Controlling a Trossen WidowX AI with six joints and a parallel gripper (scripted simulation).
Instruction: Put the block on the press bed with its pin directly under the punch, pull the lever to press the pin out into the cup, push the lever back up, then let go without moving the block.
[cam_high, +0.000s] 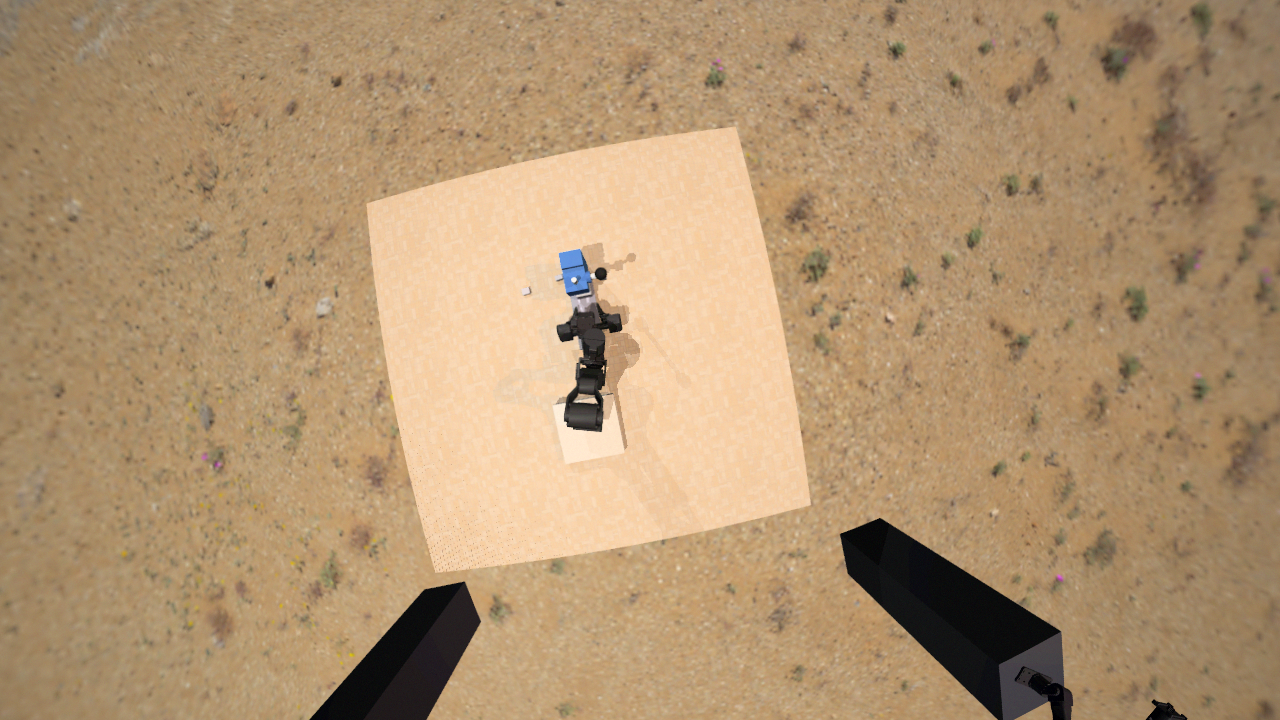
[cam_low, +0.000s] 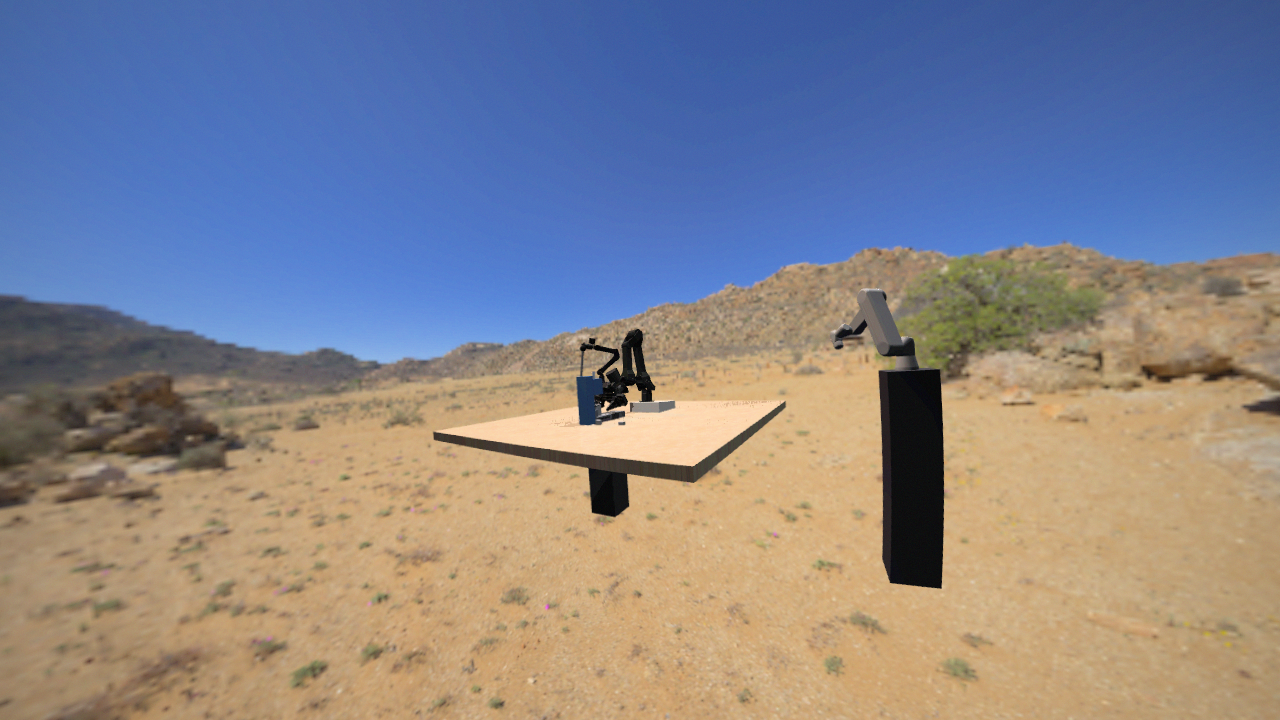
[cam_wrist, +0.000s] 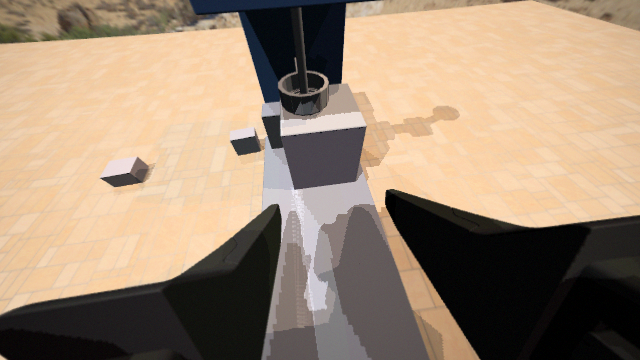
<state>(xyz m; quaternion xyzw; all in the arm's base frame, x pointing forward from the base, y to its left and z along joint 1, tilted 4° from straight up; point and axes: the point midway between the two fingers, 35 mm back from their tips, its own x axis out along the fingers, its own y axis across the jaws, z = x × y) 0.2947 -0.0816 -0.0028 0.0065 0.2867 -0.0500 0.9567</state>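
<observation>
In the wrist view, the grey block (cam_wrist: 322, 157) sits on the pale press bed (cam_wrist: 340, 196), in front of the blue press column (cam_wrist: 255, 55). A dark open ring (cam_wrist: 305, 104) stands on the block's top, and the thin punch rod (cam_wrist: 300, 45) reaches down inside its outline. The pin and the cup cannot be made out. My gripper (cam_wrist: 333, 203) is open and empty, its fingertips apart on the near side of the block, not around it. From above, the blue press (cam_high: 572, 259) has its lever's black knob (cam_high: 600, 273) on its right side.
Two small grey blocks (cam_wrist: 245, 142) (cam_wrist: 124, 171) lie on the table left of the bed. A narrow grey upright (cam_wrist: 271, 125) stands at the block's left. My black arm (cam_high: 588, 380) reaches from its pale base (cam_high: 586, 447). A grey arm (cam_low: 878, 326) stands on a black pedestal (cam_low: 911, 474) off the table.
</observation>
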